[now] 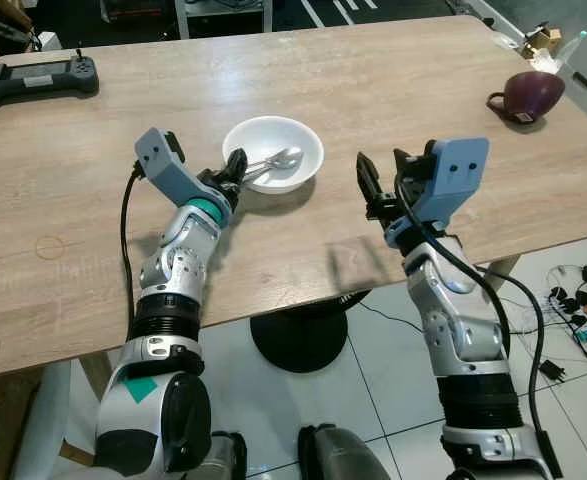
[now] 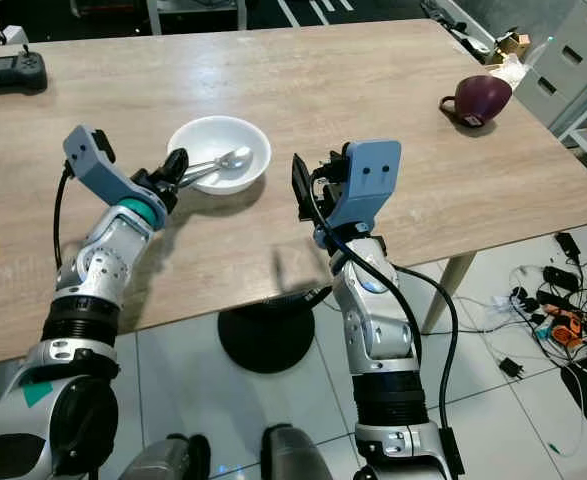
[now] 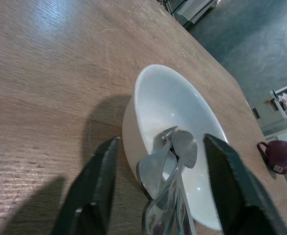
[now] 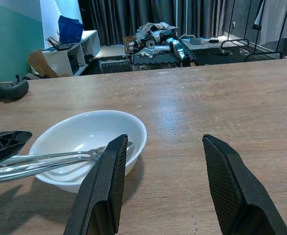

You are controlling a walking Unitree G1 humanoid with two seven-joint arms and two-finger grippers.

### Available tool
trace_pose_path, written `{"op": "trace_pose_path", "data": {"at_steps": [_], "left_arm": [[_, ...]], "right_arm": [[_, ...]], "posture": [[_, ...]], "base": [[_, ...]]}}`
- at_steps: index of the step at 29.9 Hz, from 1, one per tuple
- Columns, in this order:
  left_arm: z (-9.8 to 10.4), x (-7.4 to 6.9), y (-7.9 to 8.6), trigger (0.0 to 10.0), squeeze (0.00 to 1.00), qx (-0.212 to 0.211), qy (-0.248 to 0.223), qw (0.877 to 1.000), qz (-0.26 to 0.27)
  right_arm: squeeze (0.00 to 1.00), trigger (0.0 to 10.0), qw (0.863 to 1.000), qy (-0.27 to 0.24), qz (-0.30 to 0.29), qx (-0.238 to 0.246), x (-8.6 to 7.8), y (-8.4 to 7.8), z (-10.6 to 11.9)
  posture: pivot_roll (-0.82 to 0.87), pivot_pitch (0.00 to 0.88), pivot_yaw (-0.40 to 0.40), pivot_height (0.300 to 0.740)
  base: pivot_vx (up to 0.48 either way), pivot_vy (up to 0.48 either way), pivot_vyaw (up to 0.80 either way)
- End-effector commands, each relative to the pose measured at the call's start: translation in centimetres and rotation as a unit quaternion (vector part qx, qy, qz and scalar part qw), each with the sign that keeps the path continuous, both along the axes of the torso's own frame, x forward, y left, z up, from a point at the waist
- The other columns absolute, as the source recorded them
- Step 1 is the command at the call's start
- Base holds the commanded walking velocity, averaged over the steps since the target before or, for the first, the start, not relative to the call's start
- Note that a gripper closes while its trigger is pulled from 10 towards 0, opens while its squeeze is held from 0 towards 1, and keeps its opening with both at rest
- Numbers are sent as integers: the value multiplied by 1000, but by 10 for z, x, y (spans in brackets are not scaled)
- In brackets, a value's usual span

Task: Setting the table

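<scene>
1. At the far left corner of the long pale wooden surface [image 1: 393,90] lies a dark grey handheld controller [image 1: 36,77], well apart from the place being set and seemingly no part of the task.

2. The left end effector [image 1: 235,172] sits at the near-left rim of the round white ceramic bowl [image 1: 273,152]. In the left wrist view its two black fingers [image 3: 92,183] stand wide, one outside the bowl wall and the other over the bowl. The handles of the silver metal spoon and fork [image 1: 273,164] run out between them. Whether a finger touches the handles I cannot tell.

3. The cutlery rests with its heads inside the bowl and its handles propped over the rim towards the left arm. So the bowl is placed, but the spoon and fork appear not yet laid out beside it; that looks like the step in hand.

4. The right end effector [image 1: 378,185] hovers above the surface just right of the bowl, fingers spread wide and holding nothing.

5. Far right, a dark purple mug [image 1: 526,95] stands near the surface's edge, well apart from the bowl. By my judgement it may need bringing to the setting, so the task seems around its middle.
</scene>
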State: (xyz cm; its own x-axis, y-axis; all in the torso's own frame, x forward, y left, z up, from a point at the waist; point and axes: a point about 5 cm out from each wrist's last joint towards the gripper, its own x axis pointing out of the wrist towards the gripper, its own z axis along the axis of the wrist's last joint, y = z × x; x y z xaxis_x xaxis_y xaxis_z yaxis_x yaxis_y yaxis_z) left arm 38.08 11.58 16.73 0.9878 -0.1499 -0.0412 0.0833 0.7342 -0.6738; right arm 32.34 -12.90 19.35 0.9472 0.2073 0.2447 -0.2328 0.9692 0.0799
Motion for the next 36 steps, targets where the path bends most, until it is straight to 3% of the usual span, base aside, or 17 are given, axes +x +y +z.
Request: {"op": "trace_pose_path", "data": {"at_steps": [1, 16, 20, 26, 27, 30, 33, 36], "left_arm": [[0, 0, -3, 0, 0, -7, -1, 1000, 0], [-3, 3, -7, 0, 0, 22, 13, 1000, -12], [12, 2, -5, 0, 0, 46, -26, 999, -7], [25, 1, -6, 0, 0, 49, -58, 997, -9], [38, -1, -6, 10000, 0, 46, -86, 995, -4], [53, -4, -6, 10000, 0, 33, -117, 993, -3], [86, -14, -5, 10000, 0, 5, -190, 982, -9], [96, -19, -5, 10000, 0, -1, -213, 977, -17]], "right_arm": [[0, 10000, 1000, 8, 1, -3, -1, -1, -3], [0, 10000, 1000, 11, -1, 0, 0, -2, -3], [0, 10000, 1000, 10, 0, 2, 0, -1, -2], [0, 10000, 1000, 9, 0, 3, 0, -1, -1], [0, 10000, 1000, 8, 1, 5, 0, -1, 0], [0, 10000, 1000, 7, 1, 6, 0, 0, 0], [0, 10000, 1000, 4, 4, 9, -1, 1, 2], [0, 10000, 1000, 4, 5, 10, -2, 1, 2]], "posture": [[-136, 65, 22, 740], [-137, 72, 20, 740], [-134, 75, 18, 740], [-134, 76, 19, 740], [-132, 77, 19, 740], [-133, 78, 19, 740], [-131, 77, 20, 740], [-130, 77, 19, 740]], "base": [[0, 0, 0], [0, 0, 0], [0, 0, 0], [0, 0, 0], [0, 0, 0], [0, 0, 0], [0, 0, 0], [0, 0, 0]]}}
